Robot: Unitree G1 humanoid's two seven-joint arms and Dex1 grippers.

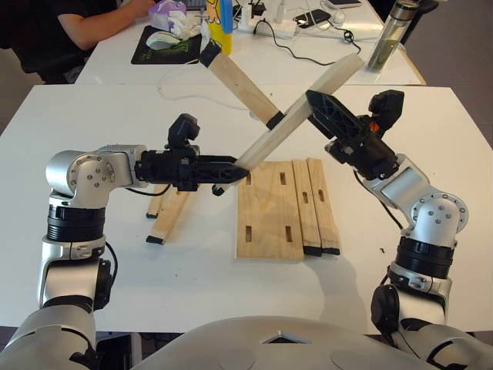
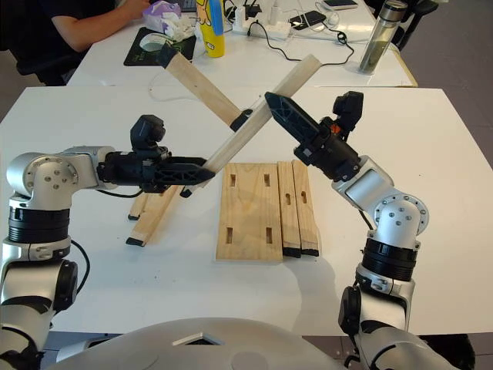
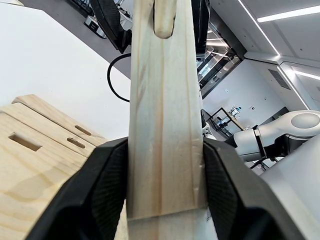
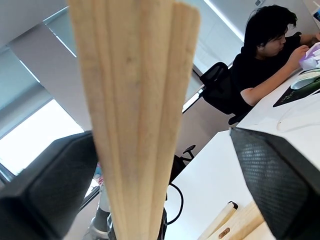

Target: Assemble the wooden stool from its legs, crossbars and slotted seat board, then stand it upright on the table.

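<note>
Above the slotted seat board — pale square legs crossed, clenched in left pincer and right pincer.

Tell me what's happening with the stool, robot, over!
Left gripper shut on a leg, held up. Right gripper beside it, second leg crossing. Seat board flat on table, crossbars alongside.
</note>
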